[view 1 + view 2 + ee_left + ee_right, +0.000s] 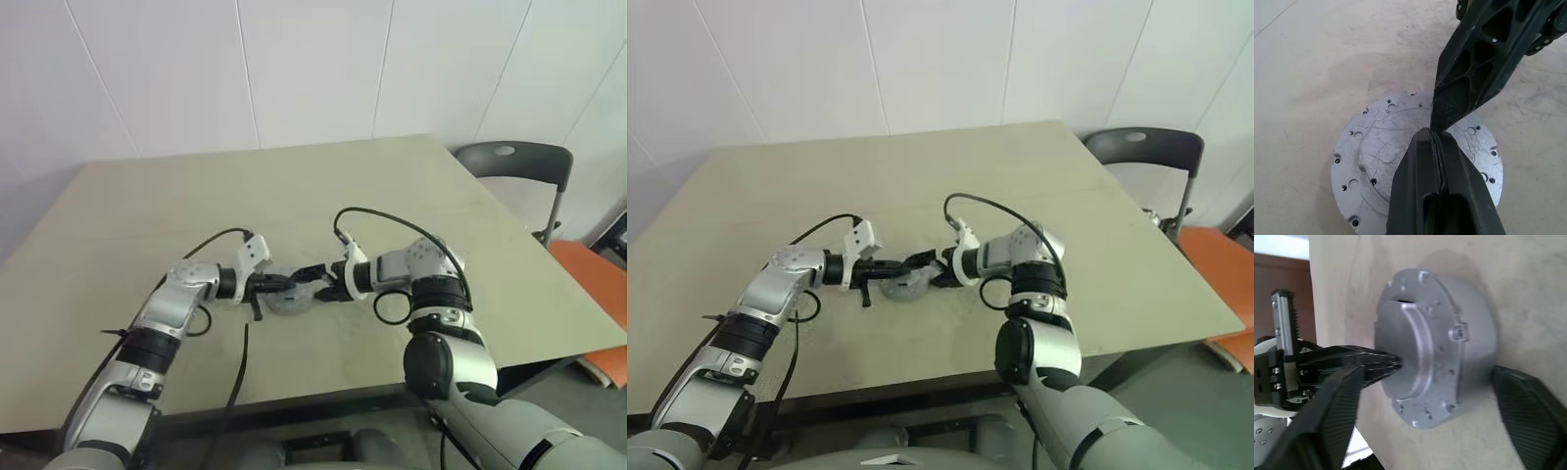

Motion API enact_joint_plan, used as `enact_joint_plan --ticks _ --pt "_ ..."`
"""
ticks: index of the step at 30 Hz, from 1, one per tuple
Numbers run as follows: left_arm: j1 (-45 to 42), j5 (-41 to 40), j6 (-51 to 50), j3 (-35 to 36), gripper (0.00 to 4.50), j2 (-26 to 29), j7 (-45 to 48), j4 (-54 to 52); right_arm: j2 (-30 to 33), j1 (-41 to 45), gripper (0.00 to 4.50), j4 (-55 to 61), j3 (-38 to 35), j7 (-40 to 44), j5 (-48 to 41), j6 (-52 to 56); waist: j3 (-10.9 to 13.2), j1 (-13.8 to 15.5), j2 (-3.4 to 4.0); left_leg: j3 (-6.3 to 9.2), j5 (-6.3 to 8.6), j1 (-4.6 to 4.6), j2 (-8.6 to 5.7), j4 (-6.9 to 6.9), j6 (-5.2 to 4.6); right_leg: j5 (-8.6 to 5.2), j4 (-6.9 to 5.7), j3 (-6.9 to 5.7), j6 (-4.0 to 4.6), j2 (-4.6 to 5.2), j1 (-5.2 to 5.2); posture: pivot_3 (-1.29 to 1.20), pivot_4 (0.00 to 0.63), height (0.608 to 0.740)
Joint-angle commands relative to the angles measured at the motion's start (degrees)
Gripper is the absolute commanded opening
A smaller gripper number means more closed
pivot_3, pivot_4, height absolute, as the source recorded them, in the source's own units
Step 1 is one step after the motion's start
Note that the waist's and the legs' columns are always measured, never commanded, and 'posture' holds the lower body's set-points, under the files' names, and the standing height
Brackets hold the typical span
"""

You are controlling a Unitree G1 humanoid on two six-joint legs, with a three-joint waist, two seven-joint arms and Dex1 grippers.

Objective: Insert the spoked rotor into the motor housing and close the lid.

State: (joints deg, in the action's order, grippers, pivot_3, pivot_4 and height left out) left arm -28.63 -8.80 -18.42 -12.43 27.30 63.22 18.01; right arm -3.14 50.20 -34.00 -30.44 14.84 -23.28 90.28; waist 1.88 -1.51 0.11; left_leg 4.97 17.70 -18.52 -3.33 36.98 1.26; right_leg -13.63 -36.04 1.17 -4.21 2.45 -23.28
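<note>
The motor housing (1476,328) is a round silver puck lying on the table between my two grippers. A flat pale grey disc with small holes, the lid (1376,147), covers its top. The spoked rotor is hidden. My left gripper (1431,133) is shut, with its tips resting on the lid's face. My right gripper (1427,371) reaches in from the opposite side. It is open, with one finger on each side of the housing's wall. Both grippers meet over the housing (289,302) near the table's front middle.
The beige table (294,196) stretches far behind the housing. A grey chair (514,162) stands past the table's right back corner, and something orange (598,284) lies on the floor to the right. Black cables (372,220) loop from both wrists.
</note>
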Motion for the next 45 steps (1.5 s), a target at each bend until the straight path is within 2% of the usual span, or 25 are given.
enact_joint_plan --ticks 1,4,6,10,17,19,23,29,35,45 --pt "1.6 3.0 -0.9 -3.4 0.00 -0.3 -0.3 3.1 -4.7 0.2 3.13 0.0 -0.6 -0.8 -6.0 2.2 0.0 -0.4 0.03 0.00 0.00 0.00 0.00 0.00 0.00 0.00 0.00 0.00 0.00 0.00 0.00 0.00 0.000 0.740" --pt "1.7 3.0 -0.8 -3.3 0.00 -0.1 -0.3 3.1 -5.3 -0.4 2.25 0.5 -2.7 -2.8 -7.0 2.2 0.0 -1.6 0.00 -0.01 0.00 0.01 0.01 0.00 0.00 0.00 -0.01 0.01 -0.01 0.00 0.01 0.00 0.000 0.740" --pt "1.8 3.0 -0.8 -3.2 0.00 0.0 -0.4 3.1 -5.4 -0.5 1.97 1.0 -4.5 -4.0 -7.3 2.2 0.0 -2.5 0.09 -0.06 0.00 0.08 0.04 -0.01 0.00 -0.01 -0.05 0.07 -0.02 -0.03 0.04 0.00 0.000 0.740" --pt "2.0 3.0 -0.8 -2.9 0.00 0.0 -0.5 3.1 -5.5 -0.7 1.36 1.2 -7.2 -6.1 -8.3 2.2 0.1 -2.5 0.25 0.02 0.00 0.05 0.10 0.00 -0.01 -0.01 -0.10 0.03 -0.03 -0.13 -0.02 0.00 0.000 0.740" --pt "2.2 3.2 1.4 -2.0 0.00 -0.3 -2.2 4.1 -4.7 -2.2 1.32 1.6 -5.6 -7.4 -6.9 1.9 0.1 -2.5 0.28 -0.02 -0.01 0.08 0.10 0.01 -0.01 -0.02 -0.06 0.05 -0.04 -0.13 0.04 0.00 0.000 0.740" --pt "0.8 2.5 6.0 1.6 0.00 -2.8 -7.5 6.3 -4.6 -2.5 1.32 1.4 -5.4 -7.3 -6.5 0.9 0.1 -2.4 0.30 -0.01 0.00 0.09 0.10 0.02 -0.01 -0.02 -0.07 0.05 -0.04 -0.13 0.05 0.00 0.000 0.740" --pt "-4.7 -5.7 7.2 14.6 0.00 -9.7 -19.0 10.7 -4.9 -2.6 1.32 0.4 -5.8 -7.4 -6.6 -0.8 0.2 -2.5 0.13 0.01 -0.01 0.06 0.10 0.09 -0.01 -0.01 -0.08 0.04 -0.07 -0.12 0.03 0.00 0.000 0.740" --pt "-7.3 -13.3 4.4 24.7 0.00 -12.0 -25.6 11.3 -5.6 -2.4 1.32 -0.4 -6.7 -7.3 -8.2 -3.5 0.2 -2.6 0.06 0.00 -0.01 -0.36 0.15 0.02 -0.01 0.01 -0.08 0.05 -0.06 -0.18 -0.38 0.00 0.000 0.740" --pt "-3.4 -13.8 3.4 26.4 0.00 -11.0 -27.1 9.6 -6.7 -2.9 1.20 0.5 -7.5 -8.0 -10.8 -5.8 0.2 -2.5 0.04 -0.02 -0.01 -0.83 0.12 0.06 0.01 0.17 -0.12 0.08 0.19 -0.14 -0.83 0.00 0.000 0.740" --pt "-0.1 -22.1 -5.3 31.8 0.00 -11.3 -29.9 4.5 -5.9 -1.1 1.20 -0.2 -4.2 -5.1 -13.2 -7.3 0.2 -2.6 0.00 -0.05 -0.01 -1.05 0.10 0.01 0.02 0.18 -0.12 0.11 0.22 -0.11 -1.13 0.00 0.000 0.740"
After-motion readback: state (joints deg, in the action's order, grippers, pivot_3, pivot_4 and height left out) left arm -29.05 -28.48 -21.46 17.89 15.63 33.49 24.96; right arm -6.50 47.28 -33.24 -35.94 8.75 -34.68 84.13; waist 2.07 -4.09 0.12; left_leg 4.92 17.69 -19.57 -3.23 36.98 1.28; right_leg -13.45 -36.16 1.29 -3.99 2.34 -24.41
